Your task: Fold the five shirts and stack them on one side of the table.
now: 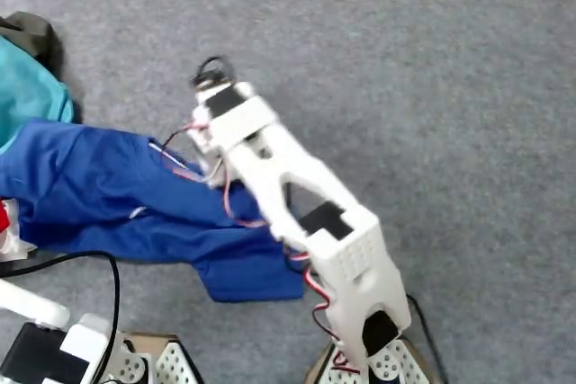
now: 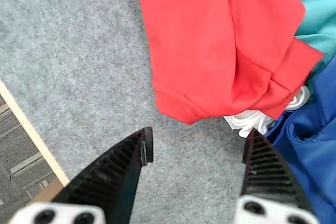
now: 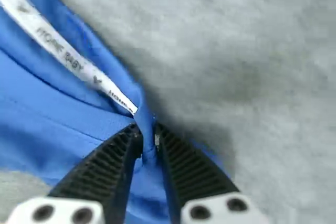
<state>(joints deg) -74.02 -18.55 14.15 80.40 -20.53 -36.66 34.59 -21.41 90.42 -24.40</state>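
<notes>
Folding is standing at an early step, in my judgement, with the shirts in view lying loose rather than stacked. The right gripper (image 3: 147, 135) is clamping a raised fold of the blue shirt (image 3: 63, 129), the cloth passing between its shut jaws right beside the neck tape (image 3: 63, 51). Bare table (image 3: 247, 51) is lying just past the fingertips on the far side of that fold. Seen from above, this arm is stretching across the blue shirt, which is spreading away from the gripper toward the table's side. The left gripper (image 2: 198, 142) is hanging over bare table with its jaws standing wide apart, gripping nothing. The red shirt (image 2: 220, 45) is lying just ahead of its fingertips, a white cloth (image 2: 252, 121) is peeping from under the red hem near one fingertip, and the teal shirt (image 2: 315, 3) is lying beyond the red one. The step in hand is appearing to be the drawing-out of the blue shirt to lay it flat. The next move is calling for a steady pull clear of the other shirts without losing the pinch. It is likely also calling for the left gripper to take a second edge, so that the cloth is spreading evenly before any fold.
</notes>
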